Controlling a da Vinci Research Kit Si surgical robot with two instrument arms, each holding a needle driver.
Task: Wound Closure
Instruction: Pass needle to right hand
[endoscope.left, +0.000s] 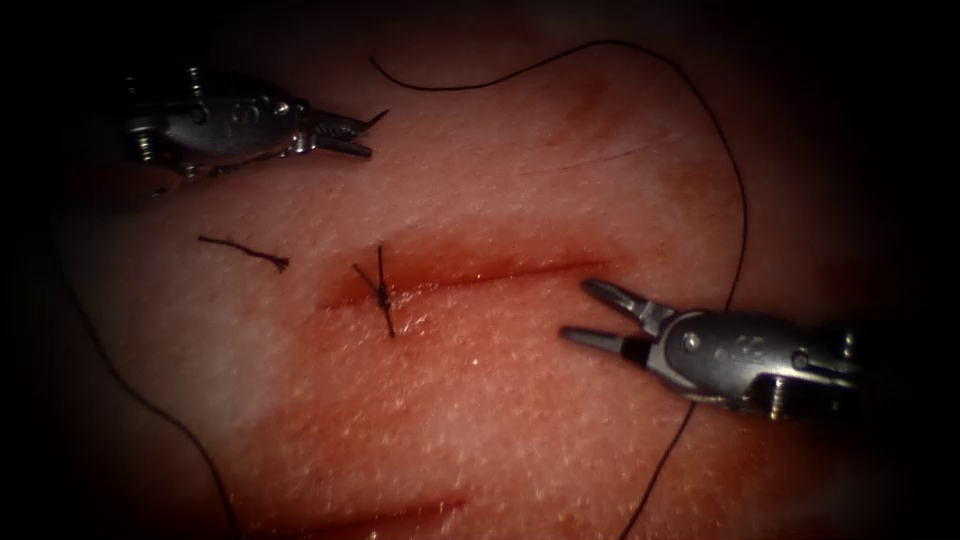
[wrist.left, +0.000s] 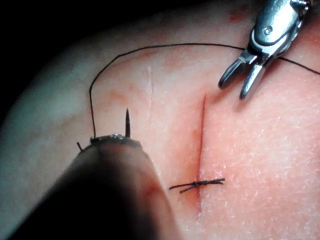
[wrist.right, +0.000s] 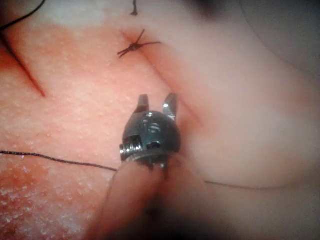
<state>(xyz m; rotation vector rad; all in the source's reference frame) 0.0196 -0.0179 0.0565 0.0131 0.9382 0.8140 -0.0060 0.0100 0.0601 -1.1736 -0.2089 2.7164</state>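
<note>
The cut (endoscope.left: 470, 275) runs across the tissue (endoscope.left: 520, 400), with one knotted stitch (endoscope.left: 383, 292) near its left end. My left tool (endoscope.left: 360, 135) hovers up and left of the stitch, its jaws shut on the needle (endoscope.left: 380, 116), whose dark point pokes past the jaw tips, clear of the tissue. The left wrist view shows that needle point (wrist.left: 127, 122) standing up from the left tool (wrist.left: 112, 139). My right tool (endoscope.left: 575, 310) is open at the right end of the cut and holds nothing; its spread jaws face the stitch (wrist.right: 134, 46). The thread (endoscope.left: 745, 210) arcs over the tissue past the right tool.
A loose cut piece of thread (endoscope.left: 245, 252) lies left of the stitch. A second red cut (endoscope.left: 380, 518) shows near the bottom edge. More thread (endoscope.left: 150, 405) trails down the left side. Red fluid stains the tissue around the cut.
</note>
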